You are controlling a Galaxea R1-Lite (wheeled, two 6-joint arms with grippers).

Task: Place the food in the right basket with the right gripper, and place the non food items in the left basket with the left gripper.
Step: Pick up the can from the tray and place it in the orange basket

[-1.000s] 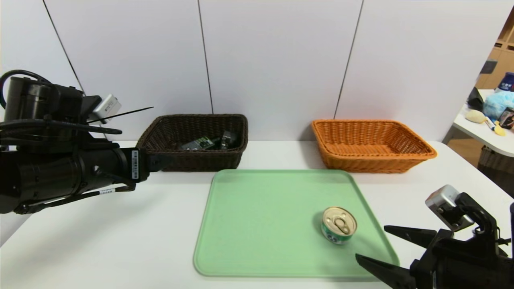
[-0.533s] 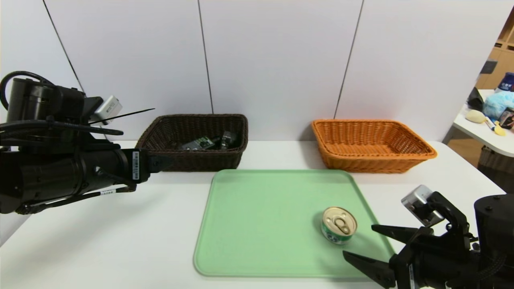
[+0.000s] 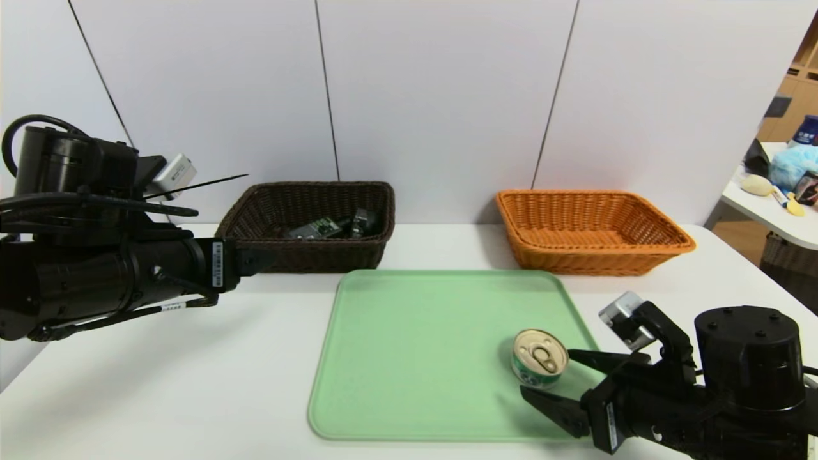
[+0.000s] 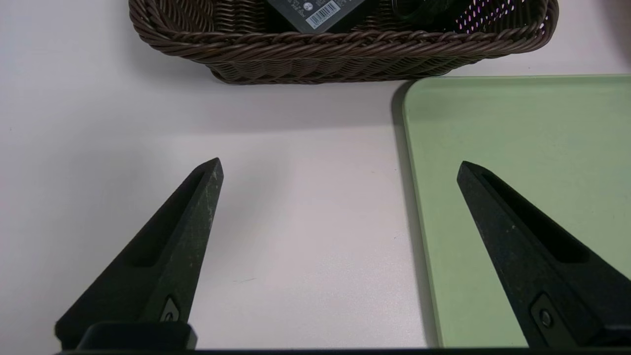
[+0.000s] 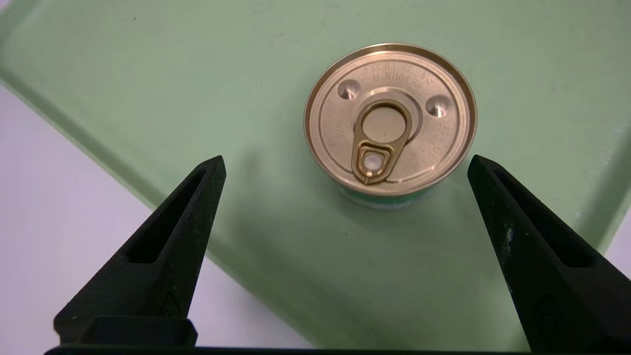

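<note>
The food, a small tin can (image 3: 539,358) with a gold pull-tab lid (image 5: 390,121), stands on the green tray (image 3: 415,358) near its right front corner. My right gripper (image 3: 547,372) is open just right of and in front of it. In the right wrist view the can sits just beyond the wide-apart fingertips, and the gripper (image 5: 345,158) holds nothing. The right basket (image 3: 594,255) is empty. The non food items lie in the left basket (image 3: 307,255): a flat black box (image 3: 316,228) and a dark piece (image 3: 361,222) beside it. My left gripper (image 4: 339,161) hovers open over the table before that basket (image 4: 340,54).
The white table (image 3: 192,383) carries the tray and both baskets, which stand along the back wall. A side table with clutter (image 3: 779,185) stands beyond the right edge. The tray's left rim (image 4: 409,148) runs under my left gripper.
My right gripper has moved left over the tray's corner and come up to the can, fingers still wide. The left arm has barely shifted.
</note>
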